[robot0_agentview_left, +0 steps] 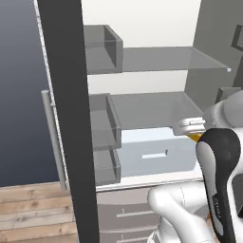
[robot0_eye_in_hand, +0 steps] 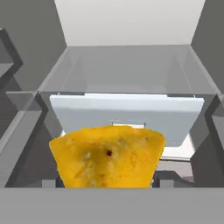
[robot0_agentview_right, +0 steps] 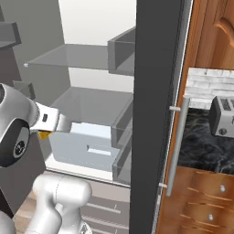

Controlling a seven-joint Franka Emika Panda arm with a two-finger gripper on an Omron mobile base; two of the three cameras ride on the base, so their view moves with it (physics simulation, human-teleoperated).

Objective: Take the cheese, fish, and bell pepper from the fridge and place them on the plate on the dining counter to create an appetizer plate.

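The robot is working inside the open fridge [robot0_agentview_left: 156,76], and the gripper [robot0_agentview_right: 54,122] is holding the cheese [robot0_eye_in_hand: 107,156], the yellow-orange wedge that is sitting right in front of the hand camera between the finger tips, low against the view's bottom edge. In both base views a sliver of yellow is peeking out under the white hand, just in front of the pale drawer [robot0_eye_in_hand: 127,116] and below the grey shelf [robot0_agentview_left: 152,107]. The jaws are standing roughly half apart, closed around the wedge's width rather than shut tight; the contact faces themselves are hidden behind the cheese, so how firmly it is seated cannot be told. That is the main worry: a wedge offers sloping faces, and if the fingers are bearing on those slopes it could be squeezing out and dropping onto the drawer front or the fridge floor as the arm is pulling back. The second risk is the surroundings, since the hand is sitting close under the shelf edge and the dark door [robot0_agentview_right: 153,114] with its long bar handle [robot0_agentview_right: 176,146] is standing near on the arm's right; a wide or lifting swing could be knocking the cheese loose against either. A straight, level withdrawal would seem the safer course.
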